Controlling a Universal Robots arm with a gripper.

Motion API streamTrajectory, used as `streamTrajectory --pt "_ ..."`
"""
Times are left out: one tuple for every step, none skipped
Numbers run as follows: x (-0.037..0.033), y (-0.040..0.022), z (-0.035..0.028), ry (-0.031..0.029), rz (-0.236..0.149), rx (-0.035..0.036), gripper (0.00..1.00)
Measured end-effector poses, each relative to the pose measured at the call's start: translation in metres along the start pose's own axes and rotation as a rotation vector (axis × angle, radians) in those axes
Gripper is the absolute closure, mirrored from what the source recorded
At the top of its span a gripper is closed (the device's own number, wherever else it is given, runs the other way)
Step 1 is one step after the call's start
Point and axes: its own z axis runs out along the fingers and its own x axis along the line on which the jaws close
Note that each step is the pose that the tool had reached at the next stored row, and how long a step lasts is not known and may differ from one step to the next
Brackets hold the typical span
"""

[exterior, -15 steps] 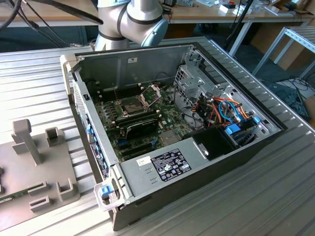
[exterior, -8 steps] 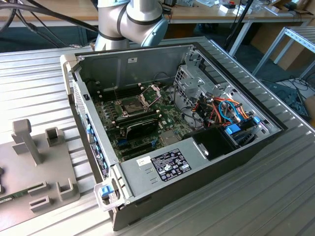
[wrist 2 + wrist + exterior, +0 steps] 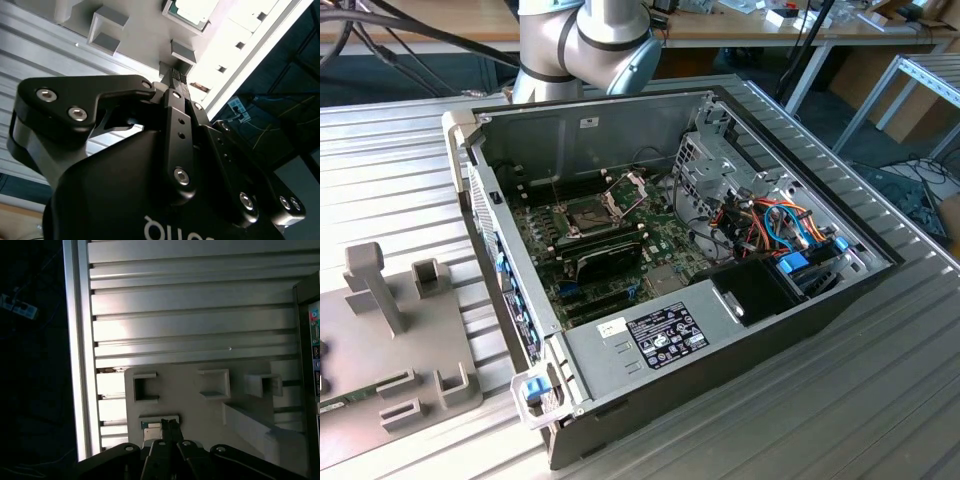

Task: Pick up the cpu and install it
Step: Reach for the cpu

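One flat cpu (pale top).

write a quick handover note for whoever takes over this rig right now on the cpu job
Tool: shut, holding nothing, poised over the grey fixture plate.
Cpu: lies in its pocket on that plate, close ahead of the fingertips in both wrist views, not gripped.
Computer case: open on the slotted table, beside the plate. On the motherboard, the socket frame stands raised over the socket.
Done: nothing of the pick shows yet.
Left: the whole job, pick and install.
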Motion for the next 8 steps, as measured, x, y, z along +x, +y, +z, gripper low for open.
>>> streamTrajectory --pt "0.0001 -0.0014 0.0 0.0 0.0 0.0 0.89" --pt "0.0003 -0.0032 0.0002 -0.0001 0.0 0.0 0.89" --pt "0.0004 -0.0046 0.0002 0.0 0.0 0.0 0.89" --pt "0.0007 -0.0076 0.0004 0.0 0.0 0.0 0.89" --pt "0.0009 -0.01 0.0006 -0.0001 0.0 0.0 0.89" --pt "0.0009 -0.0117 0.0007 0.0 0.0 0.0 0.89" --pt "0.001 -0.0141 0.001 0.0 0.0 0.0 0.89" --pt "0.0011 -0.0159 0.0012 0.0001 0.0 0.0 0.89"
